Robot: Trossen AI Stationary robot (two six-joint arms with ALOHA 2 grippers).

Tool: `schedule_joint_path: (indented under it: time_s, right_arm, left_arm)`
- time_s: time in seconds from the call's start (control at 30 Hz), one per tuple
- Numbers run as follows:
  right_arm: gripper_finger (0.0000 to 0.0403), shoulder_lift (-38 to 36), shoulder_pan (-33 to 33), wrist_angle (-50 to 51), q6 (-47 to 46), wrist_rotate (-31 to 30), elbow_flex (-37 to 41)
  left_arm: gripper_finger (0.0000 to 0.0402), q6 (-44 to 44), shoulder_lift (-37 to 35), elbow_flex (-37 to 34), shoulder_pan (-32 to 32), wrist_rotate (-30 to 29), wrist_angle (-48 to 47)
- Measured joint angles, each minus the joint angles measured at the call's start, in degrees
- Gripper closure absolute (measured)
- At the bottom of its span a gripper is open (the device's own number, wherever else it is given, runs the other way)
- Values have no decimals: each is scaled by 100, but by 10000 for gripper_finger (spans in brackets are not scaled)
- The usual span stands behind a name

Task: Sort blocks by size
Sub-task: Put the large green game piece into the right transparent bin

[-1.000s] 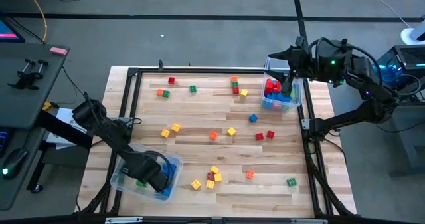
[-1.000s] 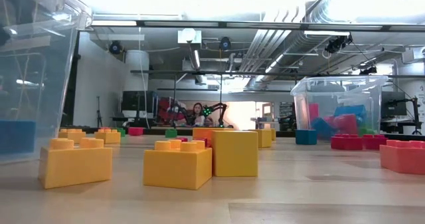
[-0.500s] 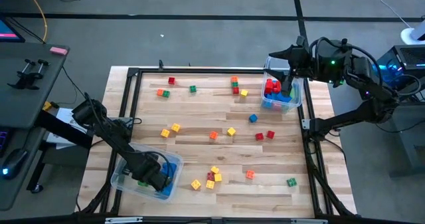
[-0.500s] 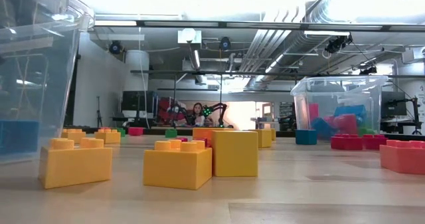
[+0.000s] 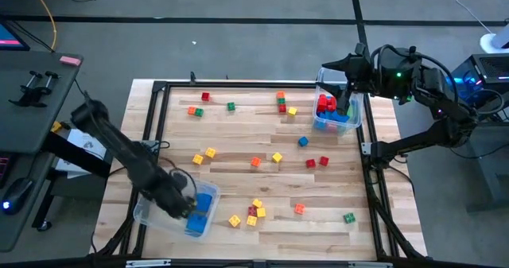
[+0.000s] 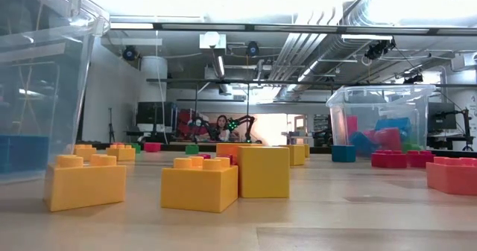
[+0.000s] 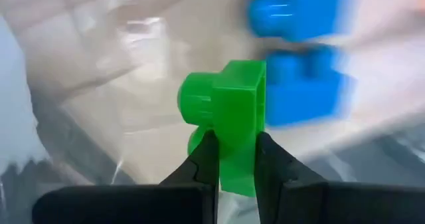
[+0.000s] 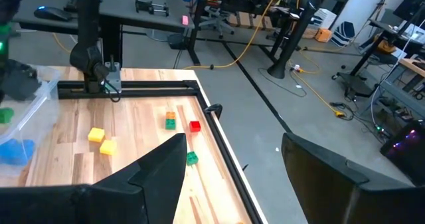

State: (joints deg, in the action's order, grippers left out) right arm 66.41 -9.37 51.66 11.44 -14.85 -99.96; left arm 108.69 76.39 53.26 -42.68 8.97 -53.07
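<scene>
- Left hand [image 7: 234,159] is down inside the clear bin [image 5: 145,212] at the near-left corner of the tabletop [image 5: 238,149], fingers pinched together on a large green block [image 7: 232,127]. The stud pokes out sideways from between the pads.
- Just beyond that hand sit a couple of blue blocks [image 7: 302,94] on the bin floor, really close to the green one.
- My read: it's pulling the green one out because it landed in the wrong bin. So lift straight up first, clear the bin wall, then swing over. Dragging sideways would probably knock the blue ones or tip the bin.
- The grip looks low on the block, so I'd go slow; a big plastic block can squirt out.
- Right hand [image 8: 232,164] hangs over the other bin [image 5: 338,109] at the far-right corner with its fingers apart, holding nothing, red and blue blocks below it.
- Plenty of loose blocks [image 5: 256,208] are still scattered across the tabletop between the two hands, so the sort is nowhere near done.
</scene>
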Motion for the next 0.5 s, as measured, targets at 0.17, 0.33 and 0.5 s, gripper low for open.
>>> schedule_joint_path:
  time_s: [0.17, 0.33, 0.5]
  right_arm:
    - [158, 0, -2, -1, 1, 0, 0]
    - [158, 1, 0, -1, -23, 0, 0]
    - [158, 0, 0, -12, -418, 1, 0]
  left_arm:
    - [369, -1106, -1469, 307, 127, -1070, 149]
    - [367, -2860, -2630, 777, 661, -2076, 870]
    - [374, -4815, -2627, 928, 2266, -2294, 1001]
